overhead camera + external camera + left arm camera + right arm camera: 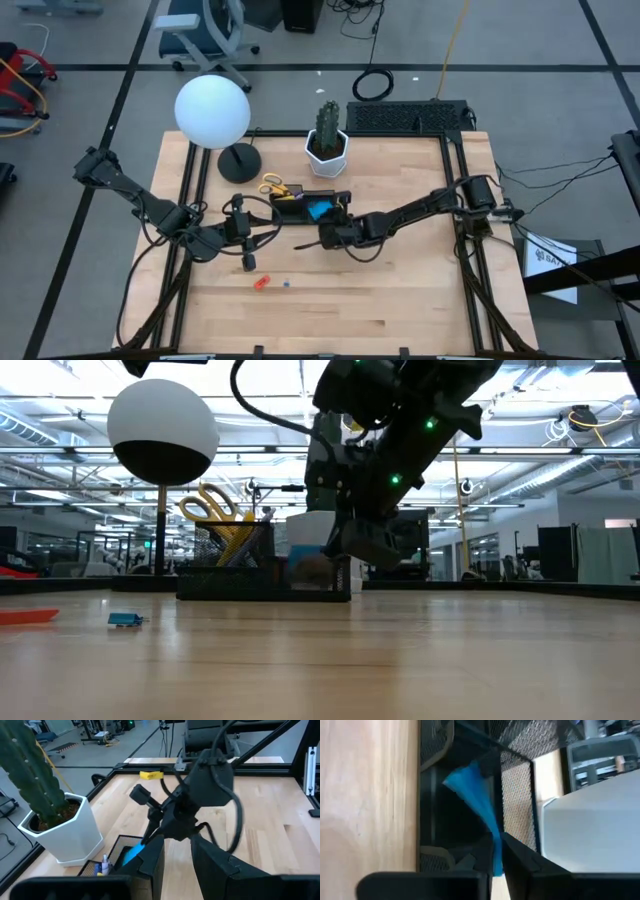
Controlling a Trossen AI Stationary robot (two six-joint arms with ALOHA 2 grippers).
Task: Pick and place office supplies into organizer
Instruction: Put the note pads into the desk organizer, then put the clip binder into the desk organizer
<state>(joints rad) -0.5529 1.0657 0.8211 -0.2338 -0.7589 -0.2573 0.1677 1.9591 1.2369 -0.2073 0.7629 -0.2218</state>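
The black mesh organizer (pixel 300 203) stands on the table in front of the white cactus pot (pixel 327 148). Yellow-handled scissors (pixel 272 187) stick up out of its left end, and pens (pixel 104 865) stand in a compartment. My right gripper (pixel 328 229) reaches into the organizer from the right side, shut on the blue sticky-note pad (pixel 470 790). My left gripper (pixel 177 867) is open and holds nothing; it hovers left of the organizer (pixel 125 851), pointing at the right arm. A red-orange piece (pixel 262 282) and a tiny blue piece (pixel 286 283) lie on the table. My right gripper pinches the blue sticky-note pad by one edge (pixel 495 847) between its two fingers (pixel 522 865). It comes slanting down from the table's right side. The pad stands tilted inside an organizer compartment (pixel 470 827), its free end fanned out against the mesh wall.
The globe lamp (pixel 212 110) on its round black base (pixel 240 162) stands left of the organizer. A black keyboard (pixel 405 117) lies at the far edge. Bare wood (pixel 380 300) spreads across the near half of the table. Black frame rails (pixel 460 200) border the sides.
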